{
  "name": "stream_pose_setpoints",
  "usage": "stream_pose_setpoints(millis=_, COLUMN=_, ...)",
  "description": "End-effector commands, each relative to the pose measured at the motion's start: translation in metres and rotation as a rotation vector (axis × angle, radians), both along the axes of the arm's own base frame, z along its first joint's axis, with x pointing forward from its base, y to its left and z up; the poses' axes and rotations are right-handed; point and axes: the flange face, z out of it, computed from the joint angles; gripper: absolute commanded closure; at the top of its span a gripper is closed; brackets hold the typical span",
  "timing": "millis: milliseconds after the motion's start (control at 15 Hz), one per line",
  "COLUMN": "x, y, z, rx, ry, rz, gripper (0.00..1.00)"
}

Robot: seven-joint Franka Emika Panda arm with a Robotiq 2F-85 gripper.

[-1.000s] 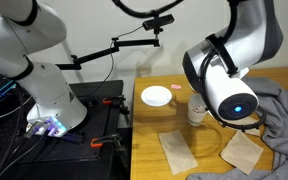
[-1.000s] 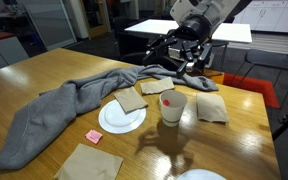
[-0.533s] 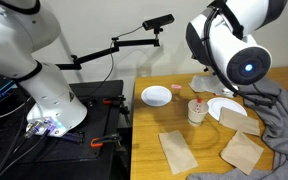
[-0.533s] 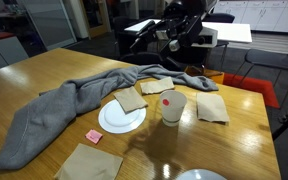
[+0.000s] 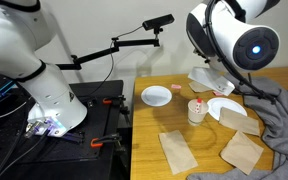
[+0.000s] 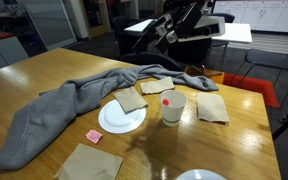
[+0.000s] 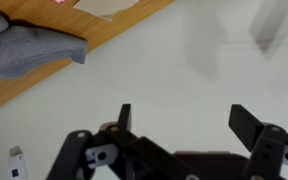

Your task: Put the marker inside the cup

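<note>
The white cup (image 5: 196, 110) stands upright in the middle of the wooden table and also shows in the other exterior view (image 6: 173, 107). A small red-tipped thing, apparently the marker (image 5: 197, 101), pokes out of the cup's mouth. It is too small to tell more. My gripper (image 7: 184, 112) is open and empty in the wrist view, with only pale wall between its fingers. In an exterior view my gripper (image 6: 170, 30) hangs high above the far side of the table, well away from the cup.
A grey cloth (image 6: 64, 105) lies across the table. A white plate (image 6: 116, 122) carries a brown napkin (image 6: 131, 99). More brown napkins (image 5: 176, 150) lie around. A small pink square (image 6: 94, 136) sits near the plate. Another white plate (image 5: 156, 96) stands at the table's end.
My arm has risen a little and is still high over the table's edge. The cup has not moved.
</note>
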Motion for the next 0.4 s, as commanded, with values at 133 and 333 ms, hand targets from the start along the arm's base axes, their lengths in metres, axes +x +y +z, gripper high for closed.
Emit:
stream_pose_setpoints(millis=133, x=-0.0001, y=-0.0018, z=0.0001, rx=-0.001, ry=0.026, rz=-0.011, gripper=0.0)
stream_pose_setpoints(millis=333, x=-0.0001, y=-0.001, z=0.0001, rx=-0.001, ry=0.028, rz=-0.01, gripper=0.0)
